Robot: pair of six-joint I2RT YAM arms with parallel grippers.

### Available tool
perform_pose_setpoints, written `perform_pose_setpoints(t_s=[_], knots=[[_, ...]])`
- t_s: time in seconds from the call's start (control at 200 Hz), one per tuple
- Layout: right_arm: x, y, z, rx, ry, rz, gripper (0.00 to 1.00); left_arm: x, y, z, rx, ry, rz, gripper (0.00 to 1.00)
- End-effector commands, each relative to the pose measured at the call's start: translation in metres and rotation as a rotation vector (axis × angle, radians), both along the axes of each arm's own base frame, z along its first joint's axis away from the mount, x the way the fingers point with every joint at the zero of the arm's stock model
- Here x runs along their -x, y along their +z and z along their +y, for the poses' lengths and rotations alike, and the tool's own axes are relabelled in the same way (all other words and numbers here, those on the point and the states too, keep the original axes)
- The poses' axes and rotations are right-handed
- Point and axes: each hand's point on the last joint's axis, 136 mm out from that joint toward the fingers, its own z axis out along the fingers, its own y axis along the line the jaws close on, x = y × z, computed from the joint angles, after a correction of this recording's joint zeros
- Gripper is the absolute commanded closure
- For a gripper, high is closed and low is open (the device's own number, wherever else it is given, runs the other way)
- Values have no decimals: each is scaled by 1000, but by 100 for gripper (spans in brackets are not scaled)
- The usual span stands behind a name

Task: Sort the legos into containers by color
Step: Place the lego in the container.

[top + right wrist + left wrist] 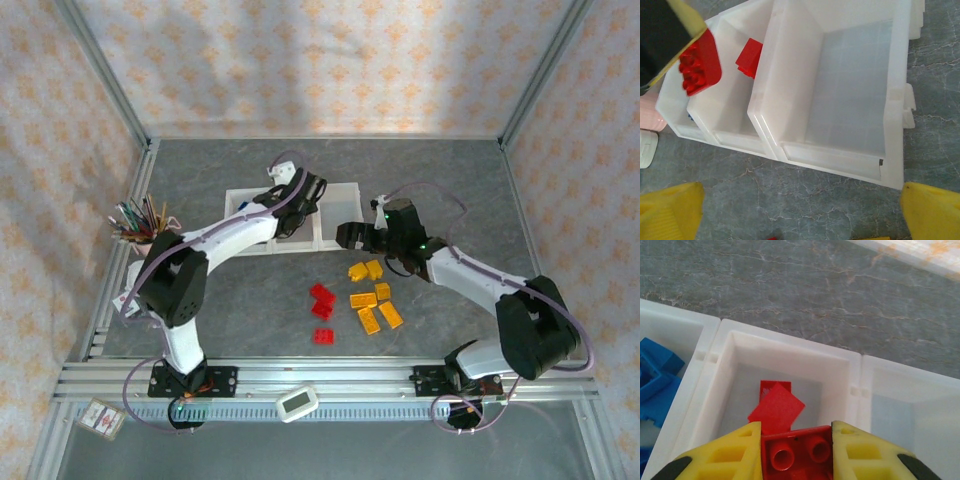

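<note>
Hovering over the middle bin, my left tool pinches a red brick; next, release it. Right tool gapes wide at three o'clock.

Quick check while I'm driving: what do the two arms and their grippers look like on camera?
The left arm and right arm both have white link shells with bulky black joint housings, and a thin purple cable loops along each. The left gripper and right gripper have yellow plastic fingers; the left's show moulded recesses and black edging.
</note>
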Motion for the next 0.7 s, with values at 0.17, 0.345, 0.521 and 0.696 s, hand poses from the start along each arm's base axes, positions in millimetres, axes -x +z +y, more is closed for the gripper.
perform_pose_setpoints(t_s=[0.17, 0.345, 0.521, 0.696], knots=[[-13, 18, 6, -21, -20, -44, 0, -24, -11, 9, -76, 6, 34, 54], [-14, 22, 6, -18, -15, -49, 1, -16, 13, 8, -41, -24, 15, 47], [-8, 20, 7, -14, 6, -38, 0, 16, 21, 3, 14, -86, 18, 45], [5, 10, 6, 19, 51, 6, 0, 64, 10, -2, 5, -130, 60, 43]])
